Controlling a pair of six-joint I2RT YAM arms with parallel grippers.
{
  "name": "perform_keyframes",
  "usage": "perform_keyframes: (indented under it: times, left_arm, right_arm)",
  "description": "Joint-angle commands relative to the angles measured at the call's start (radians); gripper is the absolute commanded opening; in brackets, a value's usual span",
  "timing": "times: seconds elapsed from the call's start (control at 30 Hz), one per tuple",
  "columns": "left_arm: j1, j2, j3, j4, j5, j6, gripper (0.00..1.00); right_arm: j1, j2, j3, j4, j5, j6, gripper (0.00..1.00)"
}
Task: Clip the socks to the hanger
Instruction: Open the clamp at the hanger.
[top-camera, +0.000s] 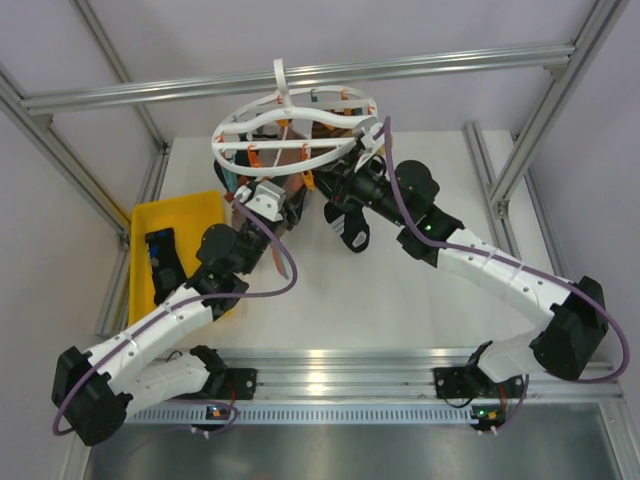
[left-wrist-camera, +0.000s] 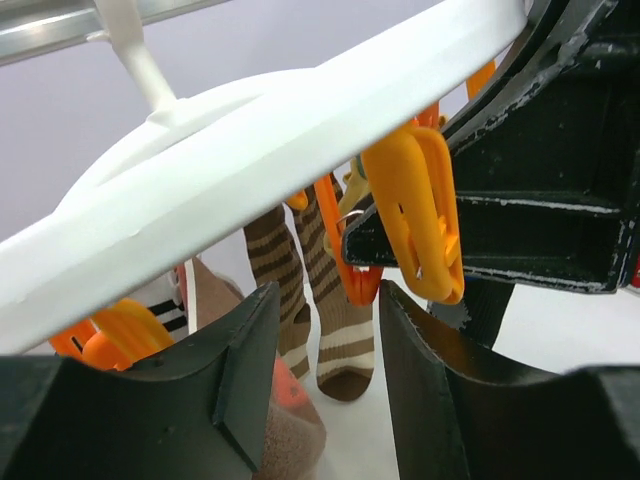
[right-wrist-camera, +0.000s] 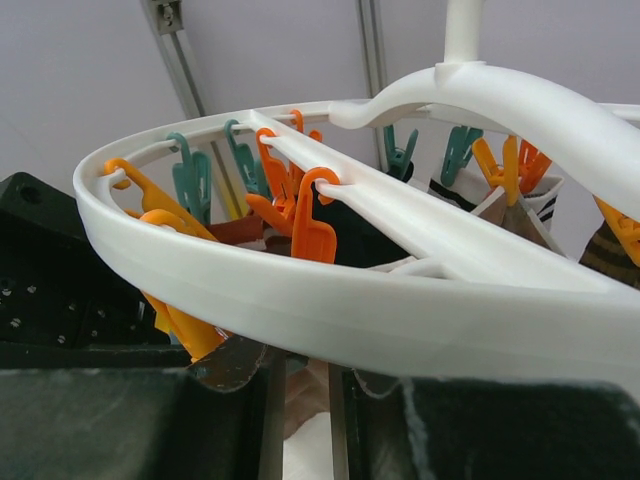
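The white round hanger (top-camera: 250, 135) hangs over the table's far middle, its orange and teal clips below the rings. Both grippers sit under its near rim. My right gripper (top-camera: 342, 195) is nearly shut next to an orange clip, and a dark sock with a white patch (top-camera: 351, 232) shows below it. The ring (right-wrist-camera: 400, 290) hides its fingertips. My left gripper (left-wrist-camera: 325, 330) stands open just below that clip. A plain brown sock (left-wrist-camera: 295, 440) rests against its left finger (left-wrist-camera: 240, 370). Two striped socks (left-wrist-camera: 340, 330) hang clipped beyond.
A yellow tray (top-camera: 180, 215) sits at the table's left with a dark sock (top-camera: 160, 255) in it. Aluminium frame rails (top-camera: 300, 75) run behind and beside the hanger. More clipped socks (right-wrist-camera: 520, 205) hang on the hanger's far side.
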Motion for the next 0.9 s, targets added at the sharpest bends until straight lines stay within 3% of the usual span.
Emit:
perform_keyframes:
  times: [0.0,0.43,0.6,0.63,0.7,0.77,0.8,0.87]
  left_arm:
    - [0.015,0.015,0.053,0.111,0.042,-0.018,0.49]
    - [0.029,0.04,0.056,0.118,0.169,-0.037,0.42]
    - [0.047,0.038,0.064,0.097,0.19,-0.051,0.17]
    - [0.052,0.037,0.064,0.094,0.19,-0.058,0.06]
    - [0.065,0.035,0.064,0.088,0.201,-0.083,0.0]
    - [0.09,0.034,0.065,0.079,0.215,-0.118,0.0]
    - [0.099,0.031,0.068,0.074,0.242,-0.133,0.0]
    - [0.125,0.029,0.071,0.053,0.267,-0.176,0.0]
  right_arm:
    - [0.032,-0.027,0.053,0.022,-0.071,0.037,0.0]
    - [0.032,-0.027,0.058,0.043,-0.128,0.084,0.0]
    - [0.029,-0.027,0.057,0.048,-0.142,0.093,0.0]
    - [0.032,-0.03,0.055,0.048,-0.142,0.093,0.03]
    - [0.031,-0.032,0.053,0.049,-0.136,0.09,0.12]
    - [0.028,-0.035,0.053,0.052,-0.133,0.084,0.18]
    - [0.028,-0.037,0.053,0.054,-0.127,0.081,0.32]
    - [0.019,-0.041,0.052,0.057,-0.122,0.076,0.43]
